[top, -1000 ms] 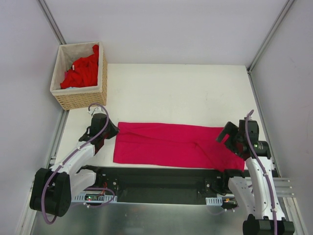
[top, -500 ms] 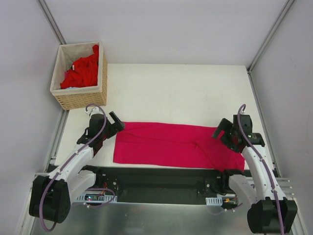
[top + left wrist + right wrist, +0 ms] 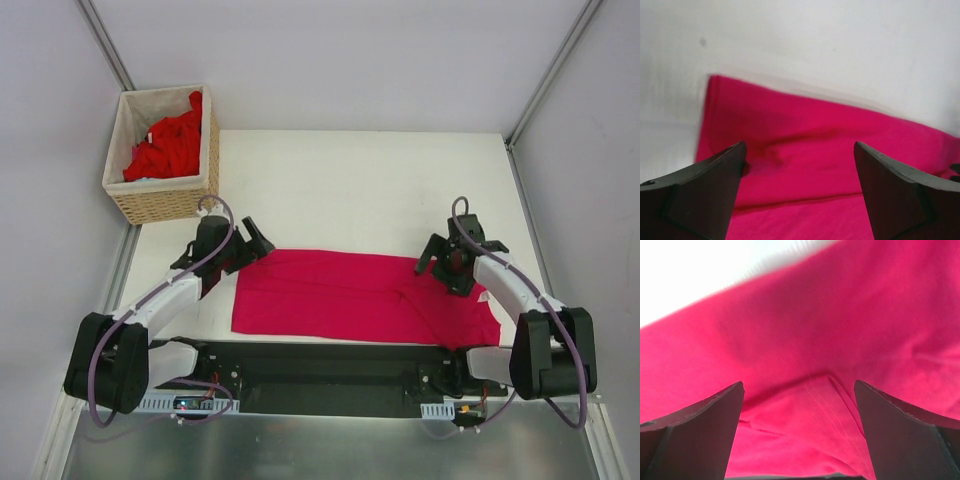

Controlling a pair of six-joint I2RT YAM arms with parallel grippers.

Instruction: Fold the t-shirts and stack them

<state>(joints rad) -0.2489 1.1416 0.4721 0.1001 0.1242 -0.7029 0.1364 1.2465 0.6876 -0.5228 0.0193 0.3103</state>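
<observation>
We find the folded t-shirt (image 3: pixel 350 295) lying flat on the table (image 3: pixel 380 190), stretched left to right along the near edge. The wicker basket (image 3: pixel 165 205) stands at the table's far left corner, well apart from it, with a heap of t-shirts (image 3: pixel 165 145) inside. Our left gripper (image 3: pixel 255 240) sits over the folded t-shirt's far left corner. Our right gripper (image 3: pixel 442 268) sits over its far edge, toward the right end.

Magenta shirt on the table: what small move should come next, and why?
Probably lower both and pinch the far edge of the shirt: the left end effector and right end effector hang open over its two ends, holding nothing.
</observation>
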